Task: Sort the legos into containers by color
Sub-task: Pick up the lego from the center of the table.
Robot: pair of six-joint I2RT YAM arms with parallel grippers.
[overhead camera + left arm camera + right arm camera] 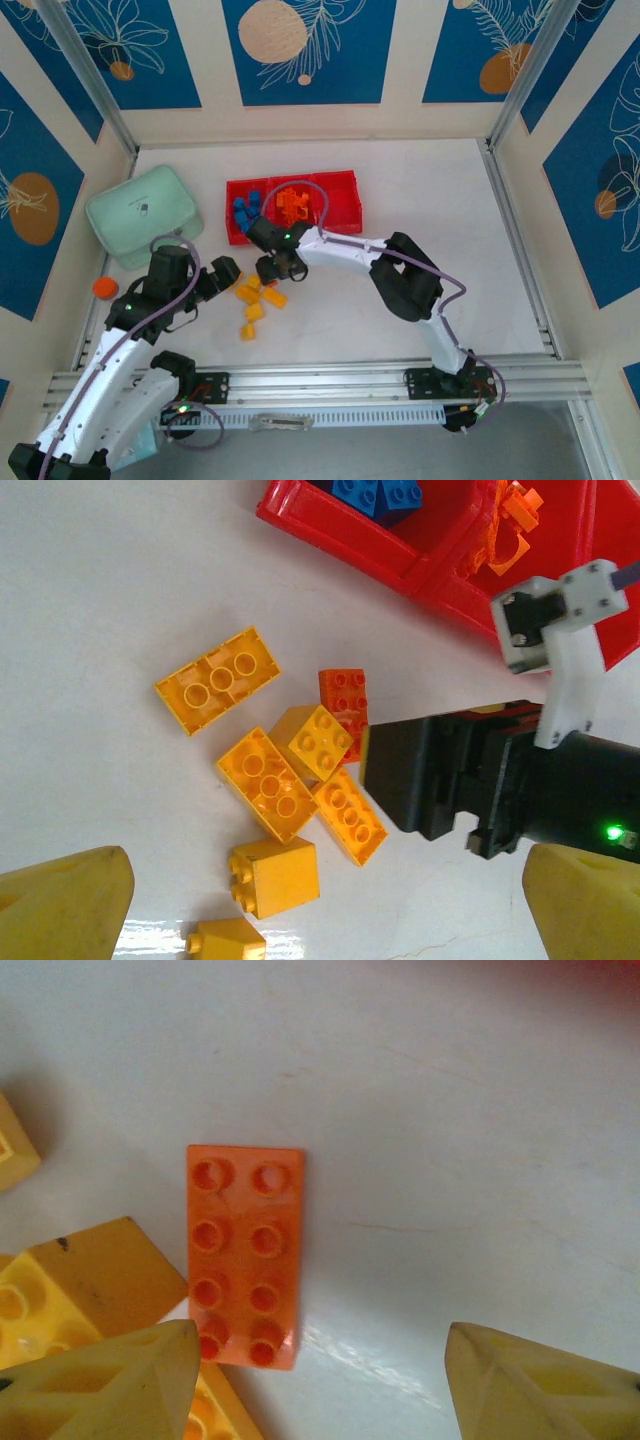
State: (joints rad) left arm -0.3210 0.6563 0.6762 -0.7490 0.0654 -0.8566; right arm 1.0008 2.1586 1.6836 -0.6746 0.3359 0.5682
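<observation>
The red tray of containers (340, 200) holds blue legos (245, 210) in its left compartment and orange legos (293, 203) in the middle one. Several yellow-orange legos (255, 300) lie loose on the white table in front of it. My right gripper (272, 268) hangs open low over this pile. An orange studded brick (245, 1255) lies flat on the table, its end beside the left fingertip (110, 1380), untouched. My left gripper (325, 910) is wide open just left of the pile, with yellow bricks (265, 780) and the orange brick (343, 702) ahead of it.
A pale mint-green case (145, 215) sits at the back left, with a small round orange cap (104, 288) near the left wall. The right arm's black wrist (470, 780) is close to the left gripper. The tray's near wall (330, 530) is just beyond the pile.
</observation>
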